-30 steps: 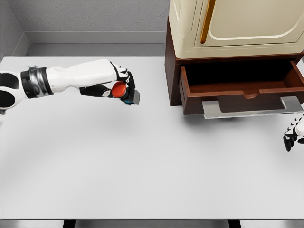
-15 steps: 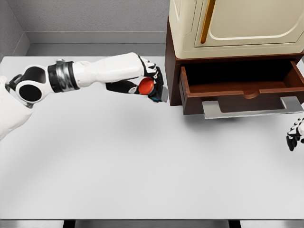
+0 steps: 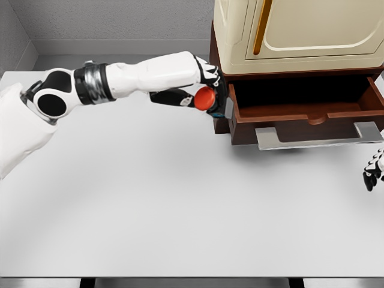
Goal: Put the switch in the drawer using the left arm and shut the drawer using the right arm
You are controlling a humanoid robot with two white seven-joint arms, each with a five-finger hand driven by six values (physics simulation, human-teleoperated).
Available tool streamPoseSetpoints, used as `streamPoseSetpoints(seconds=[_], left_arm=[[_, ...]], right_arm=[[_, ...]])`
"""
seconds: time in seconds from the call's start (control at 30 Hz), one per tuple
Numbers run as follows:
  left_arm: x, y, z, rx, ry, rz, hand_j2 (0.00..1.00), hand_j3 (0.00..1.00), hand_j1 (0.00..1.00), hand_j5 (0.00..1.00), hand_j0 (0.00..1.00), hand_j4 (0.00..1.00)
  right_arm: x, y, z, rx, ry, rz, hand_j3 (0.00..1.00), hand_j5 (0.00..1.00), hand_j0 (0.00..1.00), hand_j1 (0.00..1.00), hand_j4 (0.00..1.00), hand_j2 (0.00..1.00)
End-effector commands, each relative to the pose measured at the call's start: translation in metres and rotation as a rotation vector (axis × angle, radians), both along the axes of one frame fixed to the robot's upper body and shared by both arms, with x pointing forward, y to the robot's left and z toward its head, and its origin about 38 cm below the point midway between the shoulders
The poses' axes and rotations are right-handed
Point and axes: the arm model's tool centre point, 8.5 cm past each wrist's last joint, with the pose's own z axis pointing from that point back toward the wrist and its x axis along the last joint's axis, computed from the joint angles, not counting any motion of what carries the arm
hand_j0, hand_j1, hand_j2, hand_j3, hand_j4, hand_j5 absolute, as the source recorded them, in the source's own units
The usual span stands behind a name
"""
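My left hand (image 3: 211,95) is shut on the switch (image 3: 206,98), a small grey box with a round red button. It holds the switch in the air against the left side of the brown cabinet, just left of the open drawer (image 3: 306,114). The drawer is pulled out, with a dark interior and a grey bar handle (image 3: 318,137) along its front. My right hand (image 3: 373,171) shows only at the right edge, low beside the table, its fingers curled and holding nothing.
A cream appliance (image 3: 300,33) with an orange handle sits on top of the brown cabinet (image 3: 217,84). The white table (image 3: 180,204) stretches in front. A grey wall runs behind.
My left arm has carried the switch to the right and slightly up, from mid-table to the cabinet's left side. The right hand has drifted a little lower at the edge.
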Motion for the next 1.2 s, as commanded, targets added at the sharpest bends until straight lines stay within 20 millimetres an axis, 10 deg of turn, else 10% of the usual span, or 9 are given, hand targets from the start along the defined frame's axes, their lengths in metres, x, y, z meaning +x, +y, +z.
streamPoseSetpoints(seconds=[0.0,0.73,0.87,1.0,1.17], left_arm=[[0.006,-0.004,-0.004,-0.015,0.025,0.008,0.40,0.40,0.40,0.40,0.40,0.40],[0.060,-0.085,-0.028,0.014,0.125,0.059,0.40,0.40,0.40,0.40,0.40,0.40],[0.060,-0.092,-0.012,0.004,0.096,0.045,0.42,0.42,0.42,0.42,0.42,0.42],[0.047,-0.091,0.032,-0.029,-0.009,-0.008,0.95,0.95,0.95,0.95,0.95,0.95],[-0.012,-0.051,0.113,-0.140,-0.148,-0.161,0.96,0.96,0.96,0.96,0.96,0.96]], right_arm=[[0.000,-0.003,0.003,-0.006,-0.002,-0.009,0.47,0.47,0.47,0.47,0.47,0.47],[-0.002,-0.005,0.004,-0.010,0.003,-0.016,0.48,0.48,0.48,0.48,0.48,0.48],[-0.002,-0.005,0.004,-0.010,0.003,-0.016,0.48,0.48,0.48,0.48,0.48,0.48],[-0.002,-0.005,0.004,-0.010,0.003,-0.016,0.48,0.48,0.48,0.48,0.48,0.48],[-0.002,-0.005,0.004,-0.011,0.003,-0.016,0.48,0.48,0.48,0.48,0.48,0.48]])
